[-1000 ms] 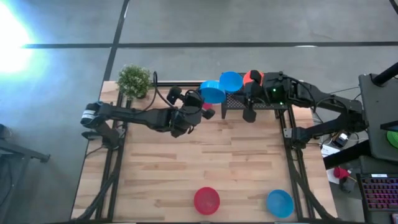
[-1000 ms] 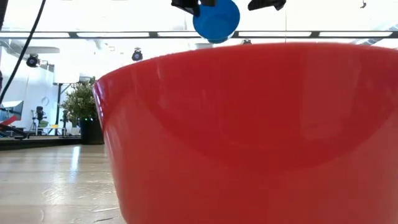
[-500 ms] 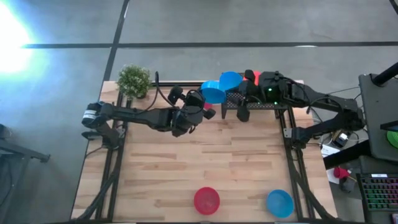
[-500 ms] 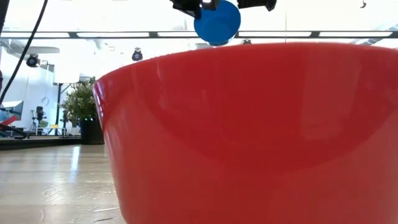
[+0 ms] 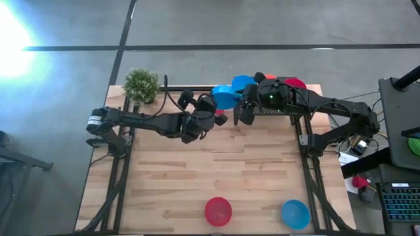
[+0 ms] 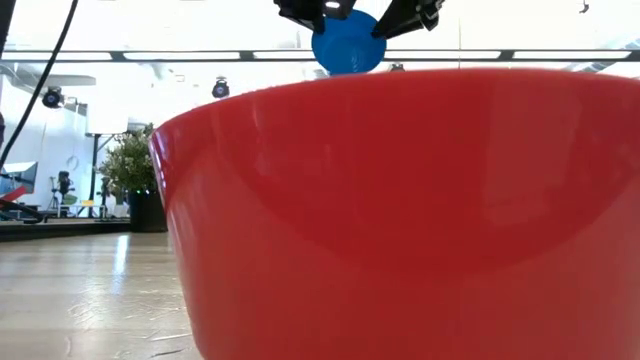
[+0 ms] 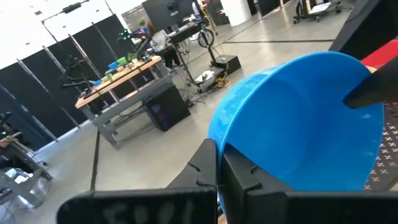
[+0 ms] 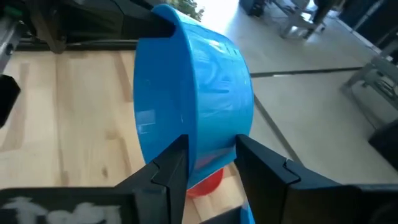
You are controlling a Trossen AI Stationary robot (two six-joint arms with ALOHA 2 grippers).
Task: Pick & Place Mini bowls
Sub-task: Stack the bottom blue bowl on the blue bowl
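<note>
Between the right pincer's [image 8: 208,165] spread fingers sits the blue bowl [image 8: 193,99], rim clenched by the left pincer [image 7: 217,165].

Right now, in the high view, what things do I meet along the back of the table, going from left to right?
Potted plant → left pincer, shut on the rim of a blue bowl → right pincer, its fingers either side of that bowl's rim → red bowl.
</note>
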